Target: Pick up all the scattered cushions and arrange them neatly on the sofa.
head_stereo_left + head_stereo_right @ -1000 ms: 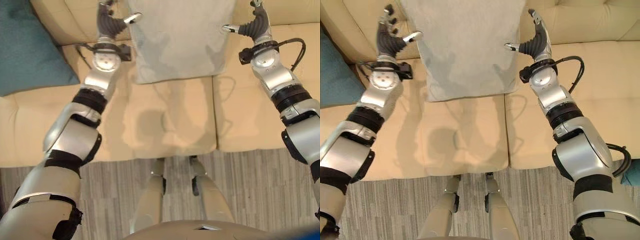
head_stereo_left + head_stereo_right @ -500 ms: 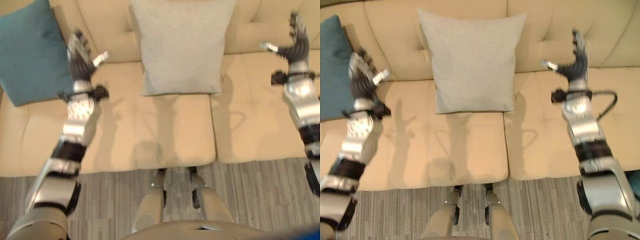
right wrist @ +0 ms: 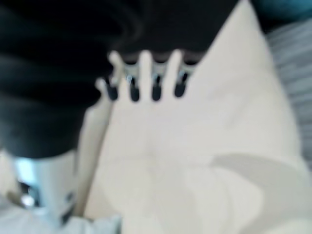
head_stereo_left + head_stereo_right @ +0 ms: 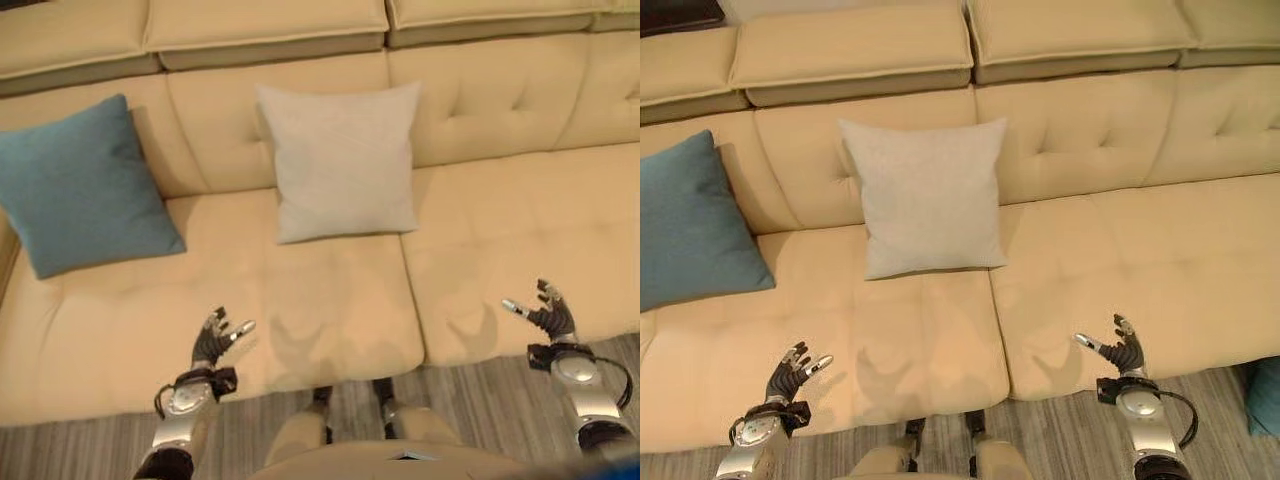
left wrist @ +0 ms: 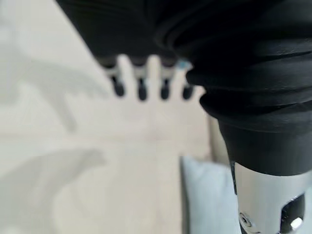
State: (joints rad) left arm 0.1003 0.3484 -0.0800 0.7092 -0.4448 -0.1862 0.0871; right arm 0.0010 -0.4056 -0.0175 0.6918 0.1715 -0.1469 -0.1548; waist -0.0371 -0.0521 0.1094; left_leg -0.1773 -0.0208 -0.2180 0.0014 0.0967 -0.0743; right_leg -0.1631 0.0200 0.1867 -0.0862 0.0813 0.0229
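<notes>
Cushions upright on the sofa, both hands empty

Cushions stand propped against the backrest of the beige sofa (image 4: 480,210). The grey cushion (image 4: 343,160) leans upright well beyond both hands, roughly midway between them and a little nearer the left one's side. The teal cushion (image 4: 82,185) leans against the backrest farther out, beyond and to the outer side of the left hand (image 4: 213,343).

That hand hovers over the front edge of the seat with fingers spread and relaxed, thumb apart, holding nothing. The right hand (image 4: 548,316) hovers over the front of the seat on the other side, fingers likewise straight and splayed, empty. Striped grey floor (image 4: 1060,430) runs along the sofa's front edge beneath the wrists.
</notes>
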